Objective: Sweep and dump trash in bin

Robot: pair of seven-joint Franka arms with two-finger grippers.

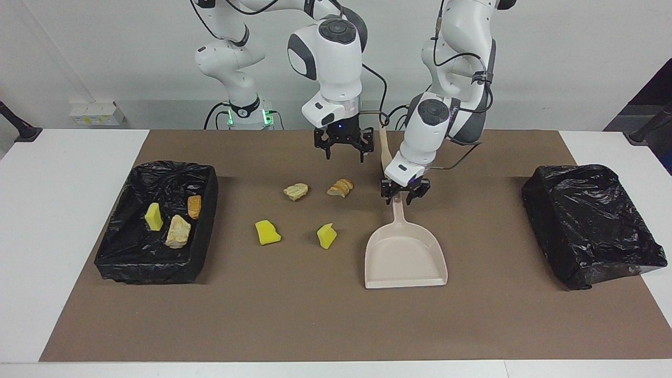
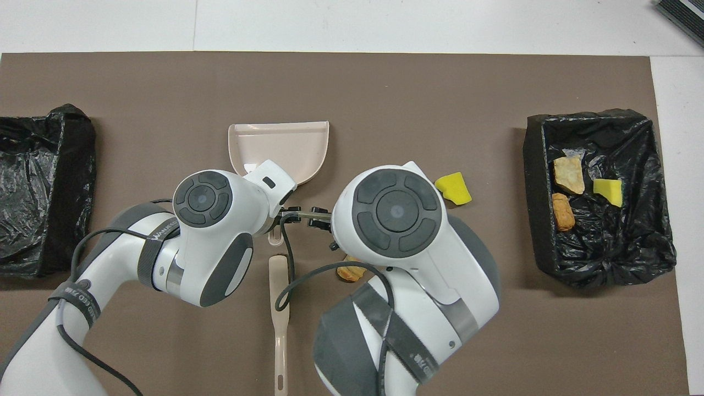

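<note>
Roughly 3 of 7 trash pcs sit in the bin (image 1: 123, 260) at right arm's end, 4 loose pcs (image 1: 296, 191) on mat near dustpan (image 1: 405, 254); left gripper (image 1: 404, 192) straddles its handle, grip uncertain; right gripper (image 1: 344, 148) open, over mat.

We read this as a robotics lab bench. Two white arms are bolted at the edge of a white table (image 1: 63, 220), green status lights at their bases, cables looped along the links. A brown mat (image 1: 315, 325) marks the work area. Plain white wall (image 1: 567, 63), bare cabling, a black stand clamp (image 1: 18, 126) at the table corner; props staged, nothing domestic.
</note>
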